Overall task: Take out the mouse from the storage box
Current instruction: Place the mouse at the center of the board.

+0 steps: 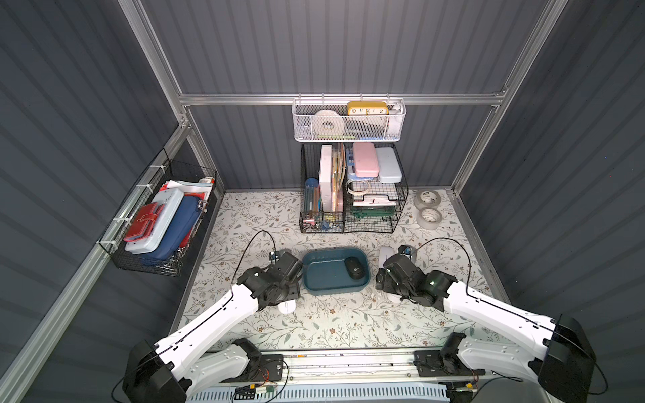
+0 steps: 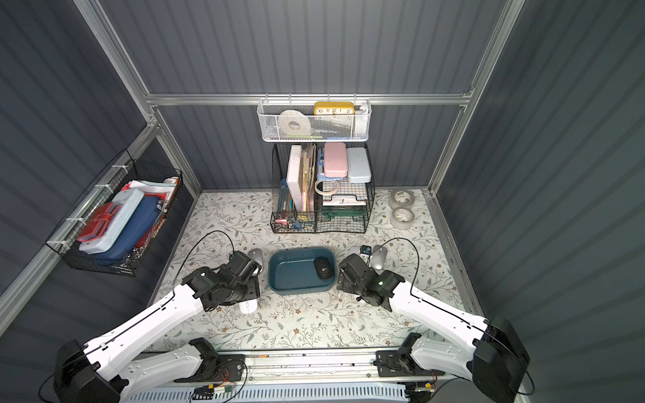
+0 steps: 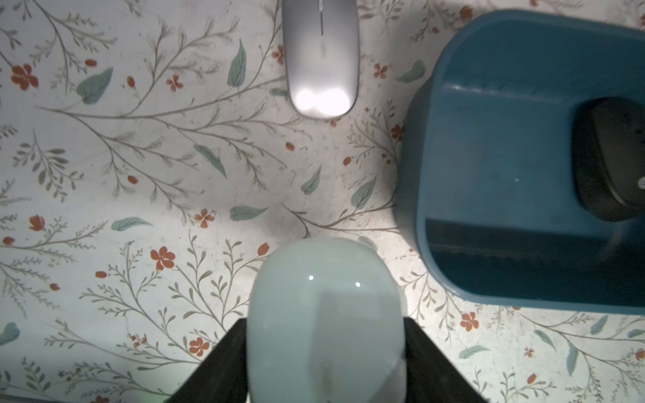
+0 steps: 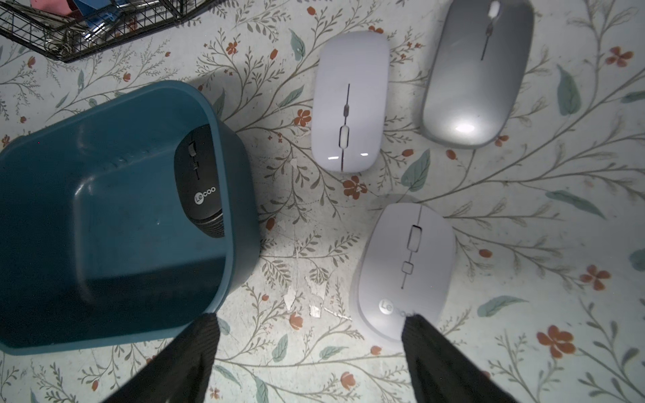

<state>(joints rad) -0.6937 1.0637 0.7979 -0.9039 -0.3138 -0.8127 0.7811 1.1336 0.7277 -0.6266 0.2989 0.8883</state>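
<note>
The dark teal storage box (image 1: 324, 277) (image 2: 293, 275) sits mid-table between my arms. One black mouse (image 1: 354, 268) (image 2: 323, 268) (image 4: 200, 181) lies inside it against the right-hand wall. My left gripper (image 3: 324, 319) is just left of the box, low over the table. It is shut on a pale white mouse (image 3: 324, 289) (image 1: 287, 307) whose sides touch both black fingers. My right gripper (image 4: 310, 315) hangs open over bare table just right of the box (image 4: 104, 209). Nothing is between its fingers; one fingertip overlaps a white Lecoo mouse (image 4: 405, 272).
More mice lie on the table: a silver one (image 3: 321, 59) left of the box, and a flat white one (image 4: 349, 101) and a silver one (image 4: 478, 73) right of it. A black wire organiser (image 1: 352, 188) stands behind the box, with tape rolls (image 1: 428, 209) at the back right.
</note>
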